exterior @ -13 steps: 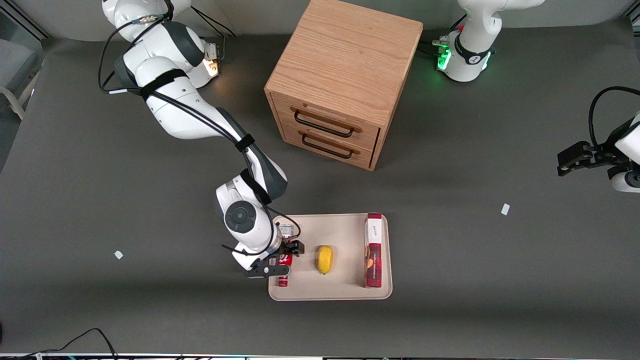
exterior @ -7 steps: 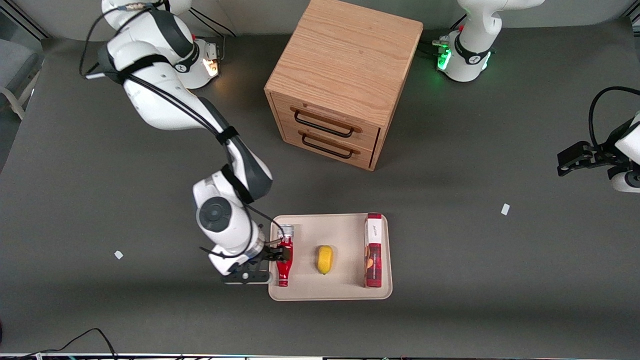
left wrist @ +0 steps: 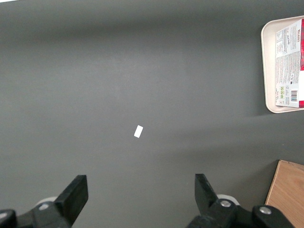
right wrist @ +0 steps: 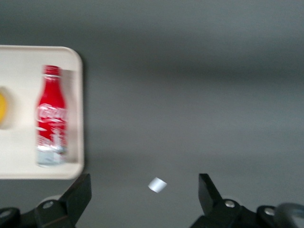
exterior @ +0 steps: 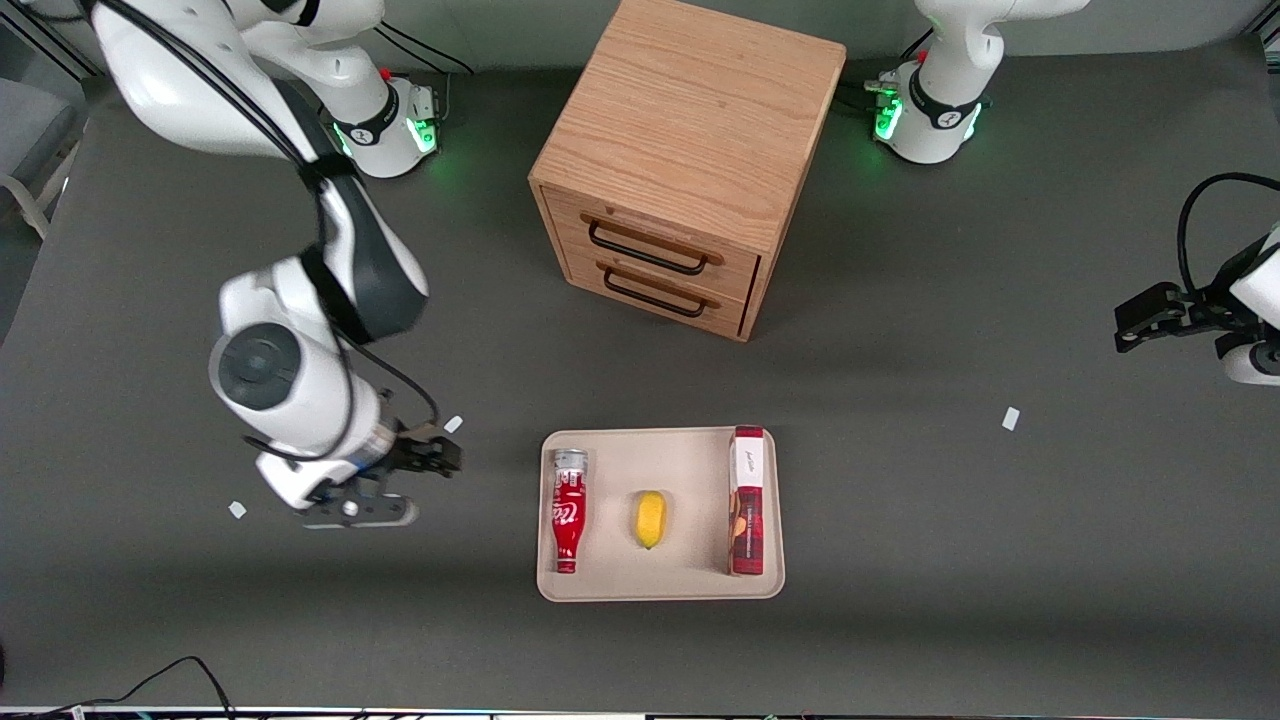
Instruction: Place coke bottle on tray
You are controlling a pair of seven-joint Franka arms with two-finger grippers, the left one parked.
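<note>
Front view: tray (exterior: 690, 585) holds the coke bottle (exterior: 567, 510) lying flat, a lemon (exterior: 650, 518) and a red-and-white box (exterior: 747, 500); gripper (exterior: 425, 470) hangs over bare table toward the working arm's end, well apart from the tray. Right wrist view: fingers (right wrist: 78, 192) spread wide, nothing between them; bottle red with white script, silvery base, red cap. Left wrist view: the box's printed face (left wrist: 290, 66) on the tray corner, and a corner of the wooden cabinet.

glossy coke bottle (exterior: 567, 510), matt tray (exterior: 690, 585), wooden cabinet (exterior: 690, 150)
</note>
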